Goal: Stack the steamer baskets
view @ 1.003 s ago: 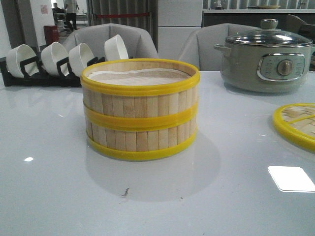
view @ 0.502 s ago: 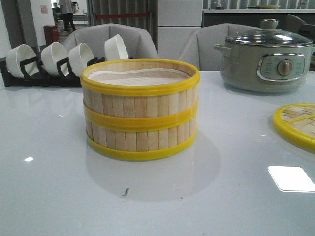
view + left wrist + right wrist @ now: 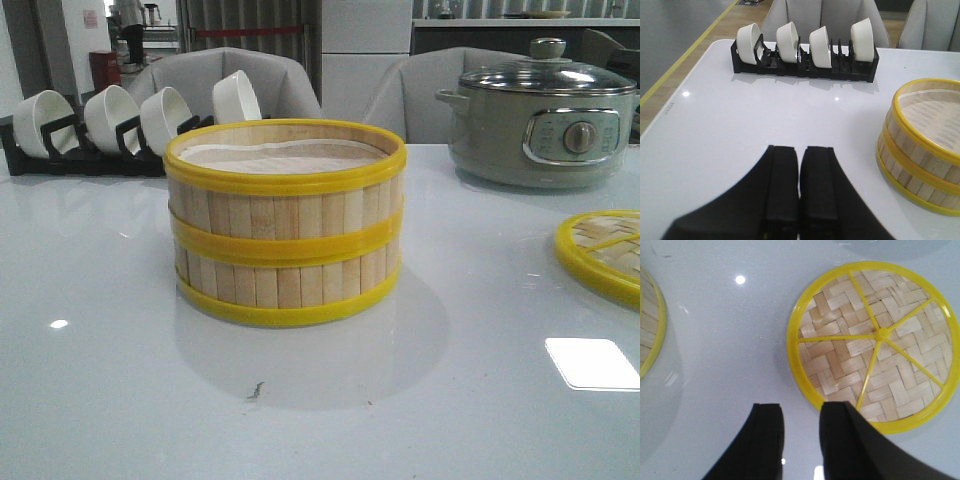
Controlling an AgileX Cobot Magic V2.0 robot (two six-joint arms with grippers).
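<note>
The two steamer baskets [image 3: 285, 220] stand stacked one on the other at the middle of the white table, white liner showing in the top tier. The stack also shows in the left wrist view [image 3: 922, 145], and its edge in the right wrist view [image 3: 650, 325]. My left gripper [image 3: 800, 150] is shut and empty above bare table, apart from the stack. My right gripper [image 3: 801, 412] is open and empty above the table, one finger over the rim of the woven lid [image 3: 875, 345]. Neither gripper shows in the front view.
The flat woven-bamboo lid [image 3: 605, 255] lies at the right edge. A grey electric pot [image 3: 540, 120] with glass lid stands at the back right. A black rack [image 3: 90, 150] with several white bowls [image 3: 820, 45] stands at the back left. Chairs stand behind the table.
</note>
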